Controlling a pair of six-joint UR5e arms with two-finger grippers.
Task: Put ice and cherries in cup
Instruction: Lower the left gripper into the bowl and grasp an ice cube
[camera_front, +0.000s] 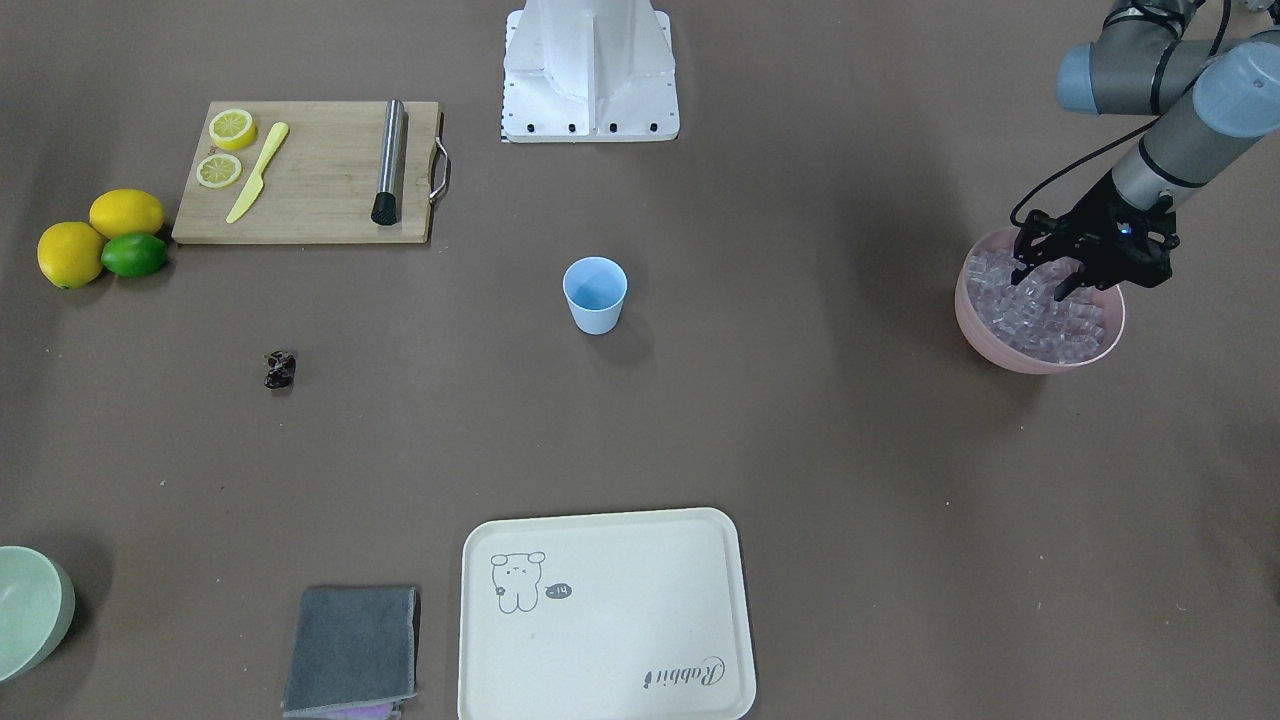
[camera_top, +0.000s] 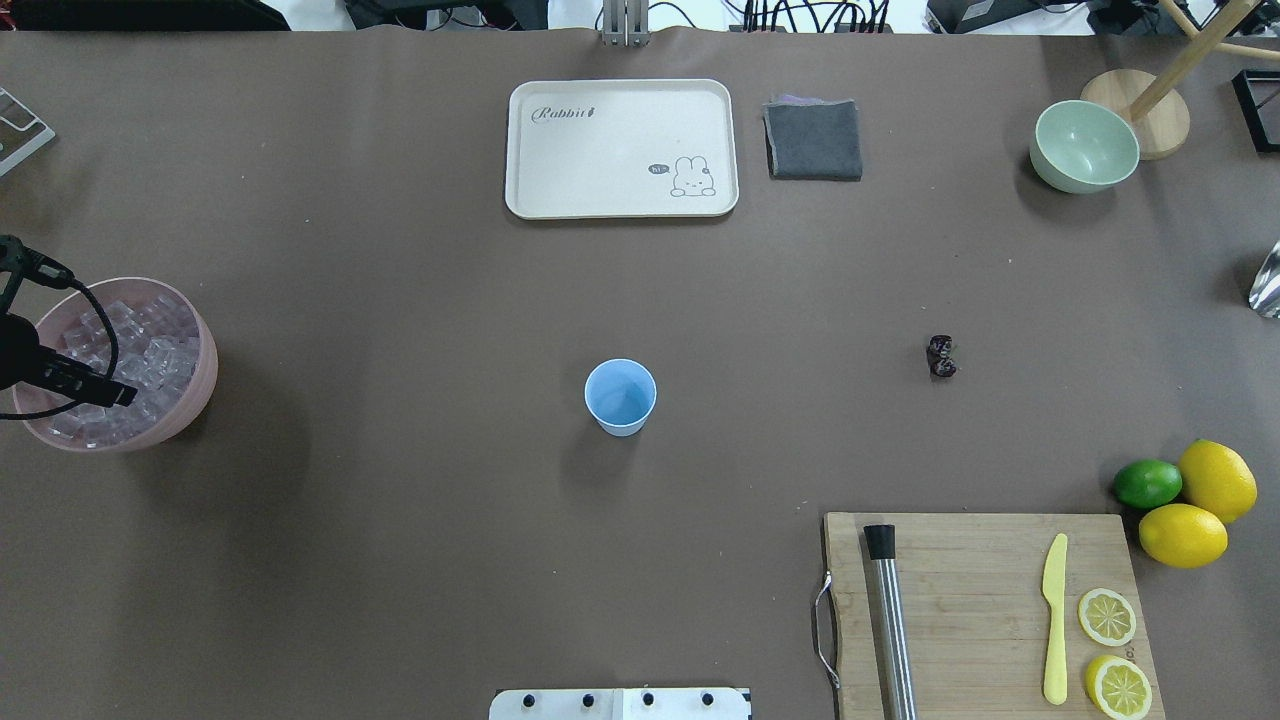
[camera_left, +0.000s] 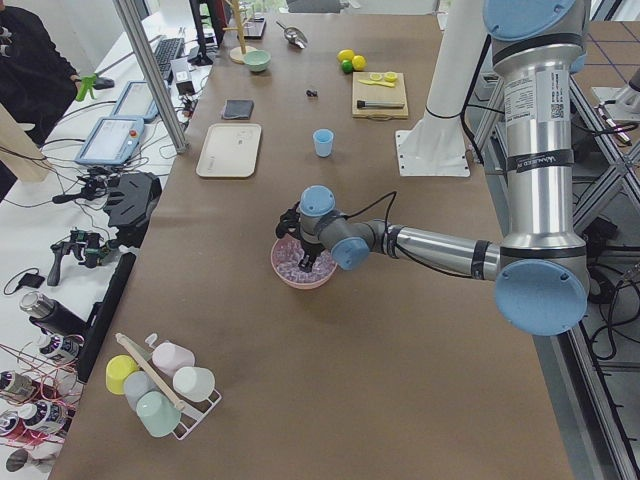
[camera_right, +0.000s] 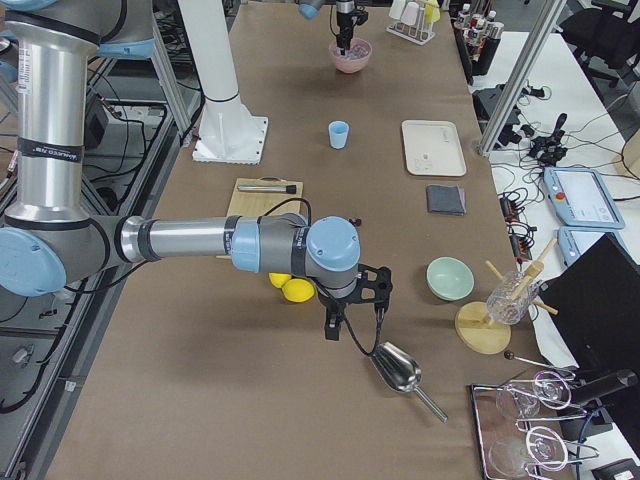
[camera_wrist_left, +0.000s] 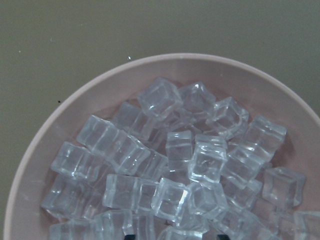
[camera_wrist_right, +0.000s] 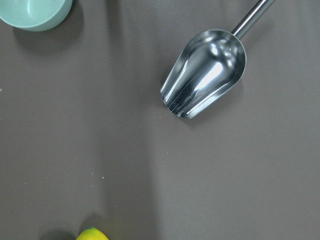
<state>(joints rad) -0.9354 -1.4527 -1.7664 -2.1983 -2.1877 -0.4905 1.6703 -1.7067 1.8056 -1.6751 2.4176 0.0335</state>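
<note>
The light-blue cup (camera_front: 595, 295) (camera_top: 620, 397) stands upright and empty at the table's middle. The ice (camera_front: 1040, 312) (camera_wrist_left: 175, 170) fills a pink bowl (camera_front: 1040, 362) (camera_top: 197, 400) at the table's end on my left. My left gripper (camera_front: 1043, 282) is open, its fingertips dipped among the cubes, with nothing clearly held between them. The cherries (camera_front: 280, 369) (camera_top: 941, 356), a small dark clump, lie on the bare table toward my right. My right gripper (camera_right: 355, 318) hovers above the table beside a metal scoop (camera_wrist_right: 205, 72); it is open.
A wooden cutting board (camera_top: 980, 600) carries lemon slices, a yellow knife (camera_top: 1054, 620) and a steel muddler (camera_top: 890, 620). Two lemons and a lime (camera_top: 1148, 483) lie beside it. A cream tray (camera_top: 620, 148), a grey cloth (camera_top: 814, 140) and a pale green bowl (camera_top: 1084, 146) sit along the far edge.
</note>
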